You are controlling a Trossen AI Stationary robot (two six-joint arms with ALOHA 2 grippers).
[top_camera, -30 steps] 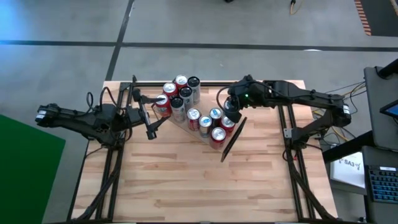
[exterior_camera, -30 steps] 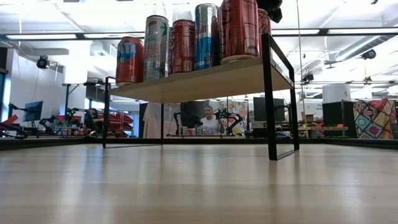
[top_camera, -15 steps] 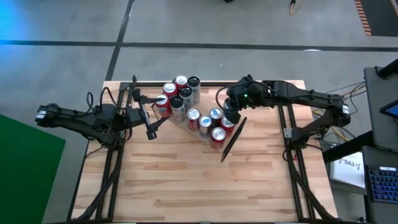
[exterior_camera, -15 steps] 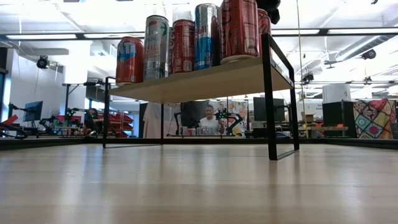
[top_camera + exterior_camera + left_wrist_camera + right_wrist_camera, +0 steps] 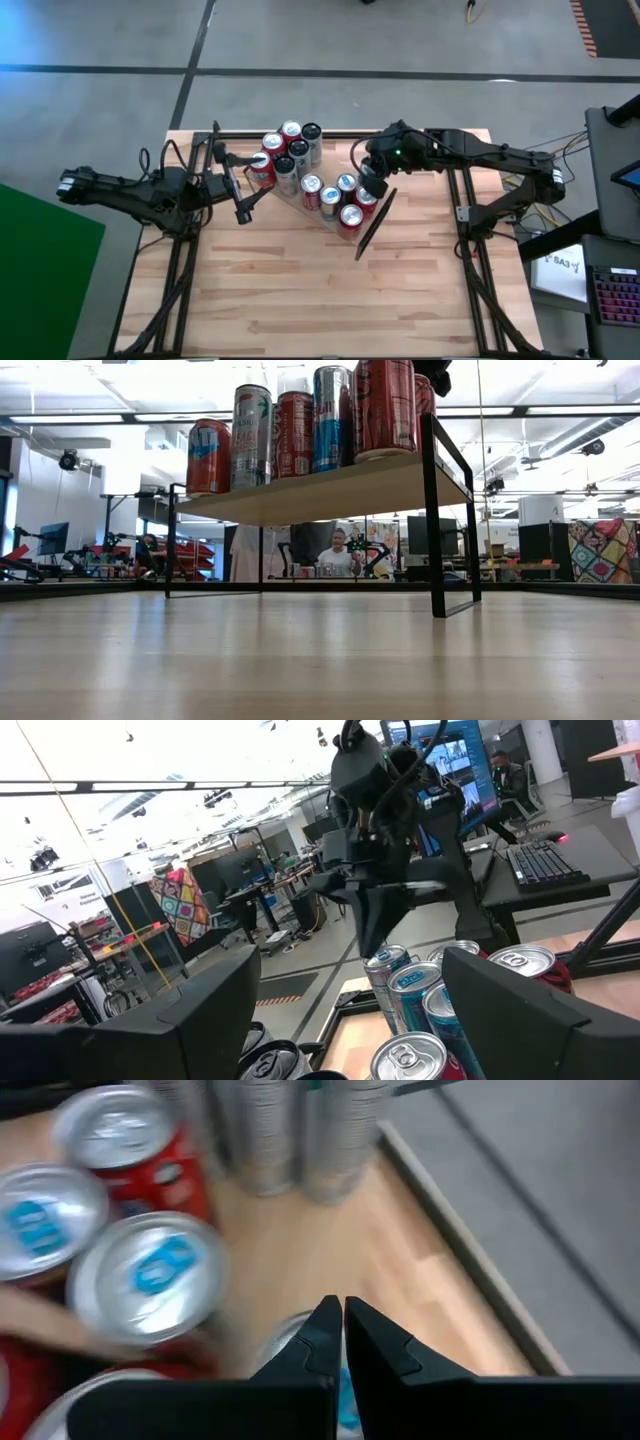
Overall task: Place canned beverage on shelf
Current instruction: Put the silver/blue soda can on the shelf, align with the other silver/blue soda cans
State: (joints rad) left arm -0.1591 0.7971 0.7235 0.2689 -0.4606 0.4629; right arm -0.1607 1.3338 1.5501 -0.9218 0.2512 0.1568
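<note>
Butcher-block planks covered the table (image 5: pixel 300 290), with an open workshop of desks and monitors beyond. On it stood the shelf (image 5: pixel 300 205), its long axis running diagonally, crowded with upright cans (image 5: pixel 300 165). Directly above the cans at its right-hand end hung the right gripper (image 5: pixel 371 189), fingers pressed together on nothing. Beside the opposite end, the left gripper (image 5: pixel 243 186) waited spread and empty.
</note>
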